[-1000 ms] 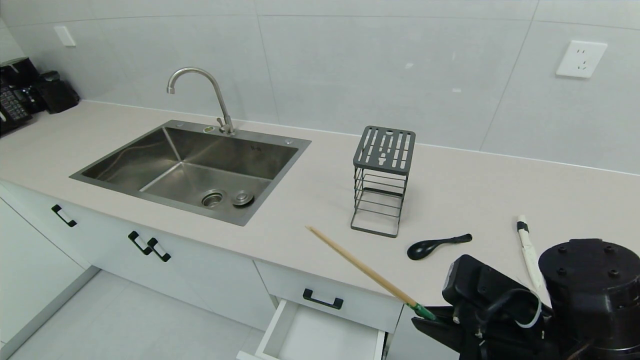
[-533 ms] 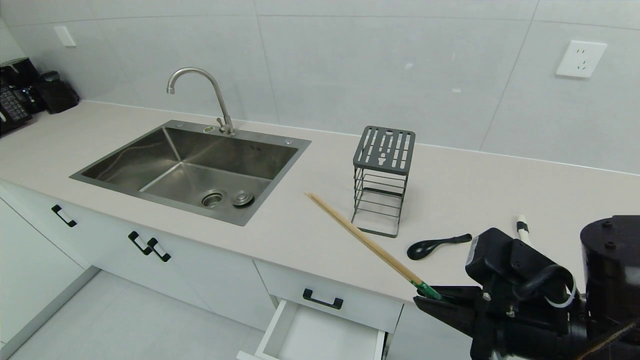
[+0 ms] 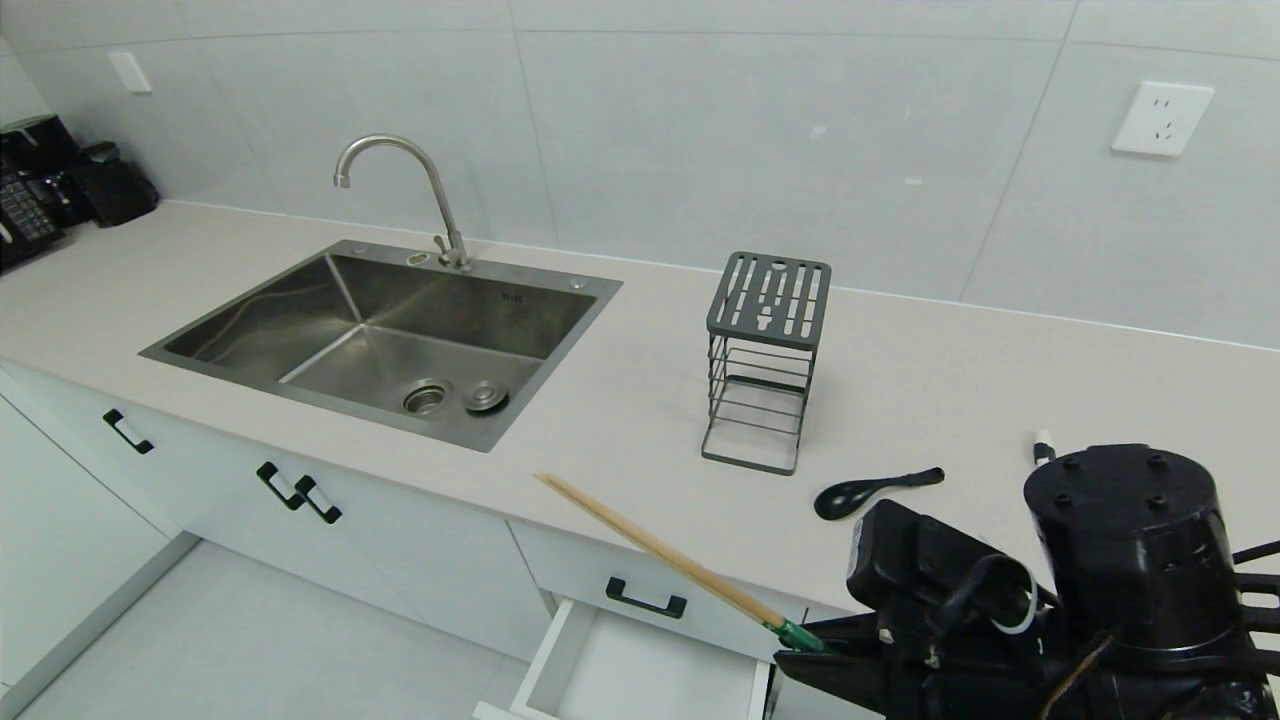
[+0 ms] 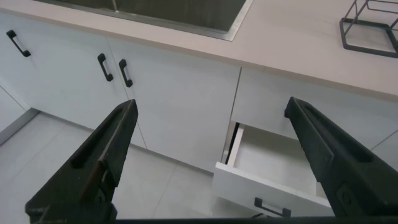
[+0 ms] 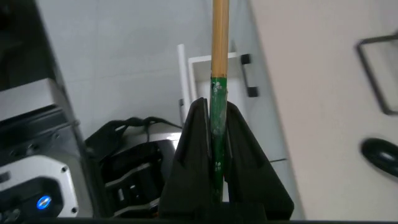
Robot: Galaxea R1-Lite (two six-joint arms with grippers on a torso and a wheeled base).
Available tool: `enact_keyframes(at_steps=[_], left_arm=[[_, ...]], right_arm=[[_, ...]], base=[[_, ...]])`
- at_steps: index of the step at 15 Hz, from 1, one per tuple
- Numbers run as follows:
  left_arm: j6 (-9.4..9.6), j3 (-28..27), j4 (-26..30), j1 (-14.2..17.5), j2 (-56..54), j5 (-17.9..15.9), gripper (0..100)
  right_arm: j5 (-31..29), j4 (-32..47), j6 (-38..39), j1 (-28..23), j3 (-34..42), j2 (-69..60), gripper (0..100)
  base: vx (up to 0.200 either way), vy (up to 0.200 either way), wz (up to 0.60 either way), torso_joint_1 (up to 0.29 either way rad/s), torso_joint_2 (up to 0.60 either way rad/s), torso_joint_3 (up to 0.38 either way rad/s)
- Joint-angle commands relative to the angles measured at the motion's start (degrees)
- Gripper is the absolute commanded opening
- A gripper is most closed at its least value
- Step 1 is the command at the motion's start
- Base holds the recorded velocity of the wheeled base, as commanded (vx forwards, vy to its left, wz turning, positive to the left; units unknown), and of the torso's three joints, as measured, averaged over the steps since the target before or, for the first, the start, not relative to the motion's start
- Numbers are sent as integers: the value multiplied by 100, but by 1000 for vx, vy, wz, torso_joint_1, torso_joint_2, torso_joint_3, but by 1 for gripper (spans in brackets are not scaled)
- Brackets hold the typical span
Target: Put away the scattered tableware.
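Your right hand (image 3: 806,643) is pinching the chopsticks (image 3: 660,548) by their green end, shaft slanting up above the open drawer (image 3: 640,682): you're mid-carry, I'd say, and next you need to line them up and lower them in.

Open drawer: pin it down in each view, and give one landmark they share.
Head view: open drawer at the bottom edge, under the counter.
Left wrist view: open drawer below the counter edge.
Right wrist view: open drawer behind the chopsticks.
Shared landmark: wire rack.
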Motion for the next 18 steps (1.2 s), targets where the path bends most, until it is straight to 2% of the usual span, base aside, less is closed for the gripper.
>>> enact_keyframes(at_steps=[1, 4, 6, 9, 11, 15, 18], left_arm=[[-2, 2, -1, 5, 0, 1, 100], [-2, 2, -1, 5, 0, 1, 100], [-2, 2, -1, -4, 0, 1, 100], [-2, 2, -1, 5, 0, 1, 100], [-2, 2, -1, 5, 0, 1, 100], [-2, 2, -1, 5, 0, 1, 100], [-2, 2, -1, -4, 0, 1, 100]], right_arm=[[-16, -3, -19, -22, -43, 262, 0], [-368, -29, -28, -110, -131, 482, 0], [-368, 24, -45, -137, -448, 649, 0], [-394, 568, -45, -145, -1001, 895, 0], [-394, 586, -116, -128, -1037, 904, 0], [-394, 568, -617, 4, -1072, 966, 0], [-544, 516, -617, 382, -1168, 1062, 0]], base=[[0, 0, 0, 0, 0, 0], [0, 0, 0, 0, 0, 0], [0, 0, 0, 0, 0, 0], [0, 0, 0, 0, 0, 0], [0, 0, 0, 0, 0, 0], [0, 0, 0, -25, 44, 26], [0, 0, 0, -180, 354, 178]])
